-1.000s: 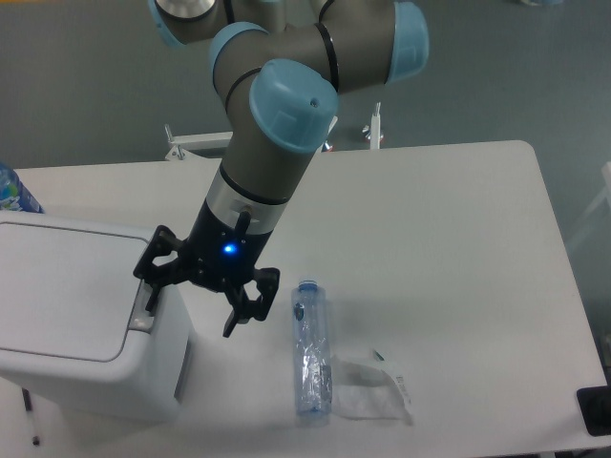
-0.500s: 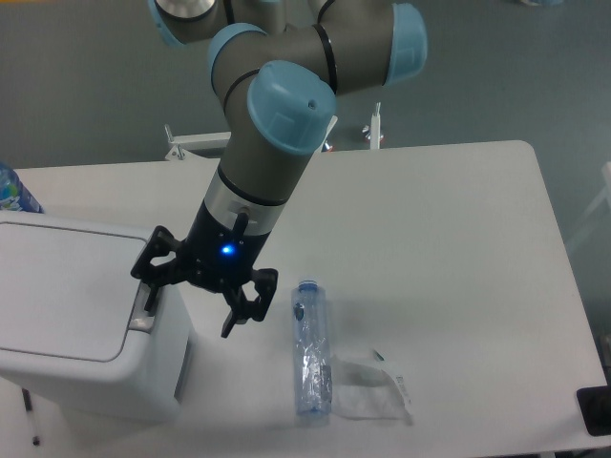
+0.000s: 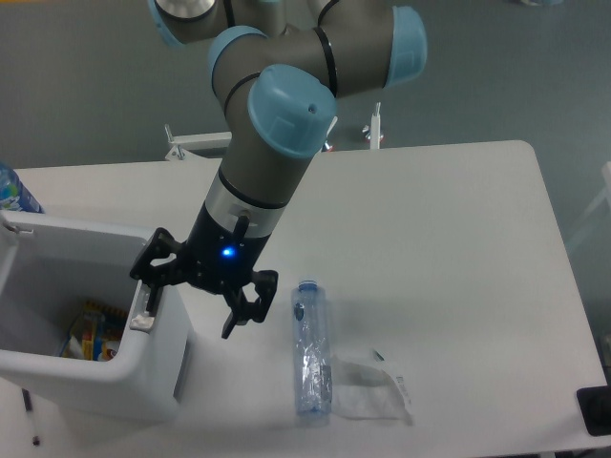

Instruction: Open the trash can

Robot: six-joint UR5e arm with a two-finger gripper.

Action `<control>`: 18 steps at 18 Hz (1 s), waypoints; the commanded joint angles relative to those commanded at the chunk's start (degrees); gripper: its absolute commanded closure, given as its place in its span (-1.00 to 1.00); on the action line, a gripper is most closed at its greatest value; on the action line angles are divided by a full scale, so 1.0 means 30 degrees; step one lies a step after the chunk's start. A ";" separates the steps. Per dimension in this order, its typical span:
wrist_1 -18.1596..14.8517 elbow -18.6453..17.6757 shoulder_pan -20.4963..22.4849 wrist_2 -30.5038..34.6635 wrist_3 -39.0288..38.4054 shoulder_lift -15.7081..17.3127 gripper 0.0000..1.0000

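Trash can (image 3: pixel 91 367) lid open, colourful packets inside unreadable; claw (image 3: pixel 191 298) spread, gripping nothing

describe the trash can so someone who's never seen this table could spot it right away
Start at the white table and go to its near left corner. The trash can is the big boxy white bin there, under the gripper. Its top is open, with colourful packaging inside, and it dwarfs the clear bottle lying beside it.

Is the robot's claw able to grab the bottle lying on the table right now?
Probably yes. The gripper is open and sits just left of the bottle, which lies flat on the table with nothing over it. Only a clear wrapper lies beside its lower end.
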 joint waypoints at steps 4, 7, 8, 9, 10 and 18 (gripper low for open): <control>-0.0029 0.0146 0.0000 0.0000 0.0000 0.0058 -1.00; 0.0000 0.0409 0.0000 -0.0029 0.0000 0.0088 -1.00; 0.0058 0.0497 0.0000 -0.0029 0.0000 0.0059 -1.00; 0.0088 0.0585 0.0058 -0.0029 0.0000 0.0001 -1.00; 0.0088 0.0702 0.0117 -0.0029 0.0029 -0.0029 -1.00; 0.0204 0.0674 0.2662 0.0000 0.0554 -0.0379 -1.00</control>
